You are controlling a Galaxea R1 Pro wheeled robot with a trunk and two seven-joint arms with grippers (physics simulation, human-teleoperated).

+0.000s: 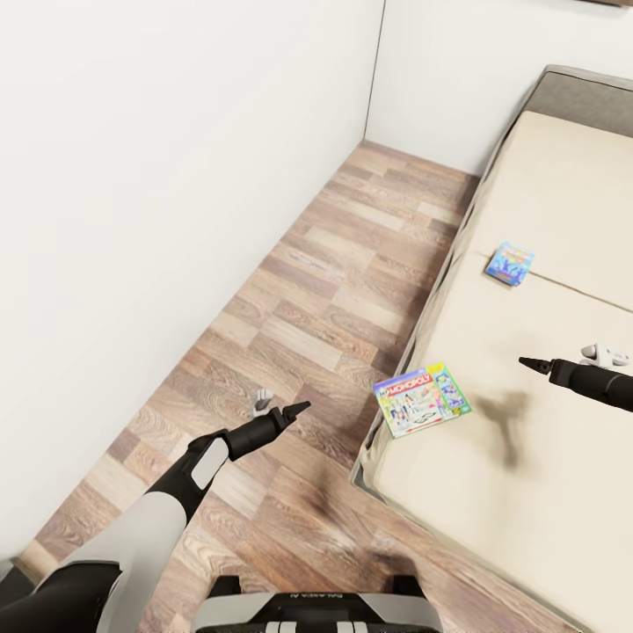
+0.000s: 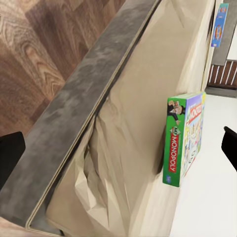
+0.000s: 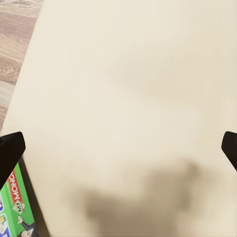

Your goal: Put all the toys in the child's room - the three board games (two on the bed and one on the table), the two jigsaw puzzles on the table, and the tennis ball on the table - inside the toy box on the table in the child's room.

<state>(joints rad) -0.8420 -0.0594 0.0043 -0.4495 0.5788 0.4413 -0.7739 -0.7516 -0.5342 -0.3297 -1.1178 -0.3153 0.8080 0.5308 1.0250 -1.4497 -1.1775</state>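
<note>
A cream-sheeted bed with a grey frame [image 1: 563, 176] stands on wood-plank flooring [image 1: 334, 290] beside a white wall [image 1: 132, 176]. Both black grippers, left [image 1: 299, 409] over the floor and right [image 1: 530, 361] over the bed, are spread wide and empty. The green Monopoly board game box [image 1: 421, 398] lies at the mattress edge, the small blue game box [image 1: 510, 263] well beyond it.

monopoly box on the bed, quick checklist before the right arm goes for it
1. Green Monopoly board game box lies flat near the beige bed edge: ok.
2. Right end effector hovers above the bed, beside the box, not over it: not ok.
3. Right end effector open, fingers wide apart in the right wrist view: ok.
4. Bed between right end effector and box free of objects: ok.
5. Left end effector over the wooden floor, away from the box: ok.
6. Small blue board game box lies further up the bed, apart: ok.
</note>
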